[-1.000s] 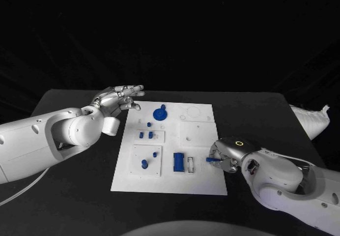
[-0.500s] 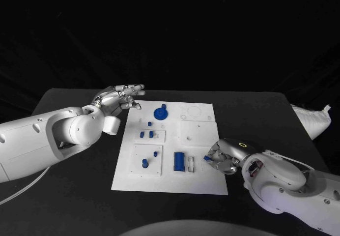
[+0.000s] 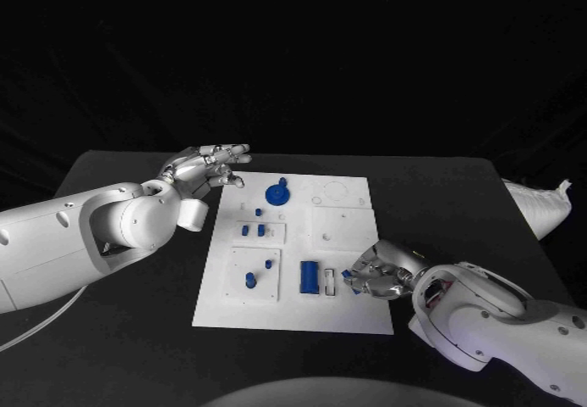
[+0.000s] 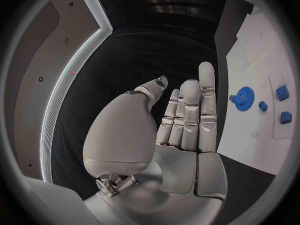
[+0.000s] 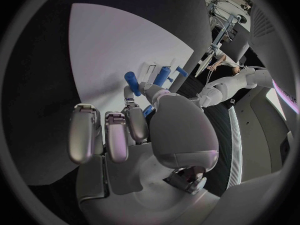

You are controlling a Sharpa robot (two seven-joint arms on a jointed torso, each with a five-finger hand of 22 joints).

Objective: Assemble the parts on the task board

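The white task board (image 3: 349, 314) lies in the middle of the black table. On it are a blue gear (image 3: 279, 196), two small blue pieces (image 3: 252, 231), two more blue pieces (image 3: 258, 275) and a long blue block (image 3: 310, 278) beside a narrow slot (image 3: 329, 282). My right hand (image 3: 377, 273) is low over the board's near right part, just right of the slot. It pinches a small blue peg (image 5: 132, 80) between thumb and finger. My left hand (image 3: 204, 170) hovers open beside the board's far left corner, fingers straight (image 4: 187, 120); the gear (image 4: 242, 95) lies beyond them.
The board's right half (image 3: 343, 225) has empty recesses and a ring outline (image 3: 332, 195) at the far end. A white bundle (image 3: 539, 208) lies at the table's right edge. Black tabletop (image 3: 122, 297) surrounds the board.
My right hand has moved left across the board with the blue peg, from the board's right edge to beside the slot. The left hand has stayed in place.
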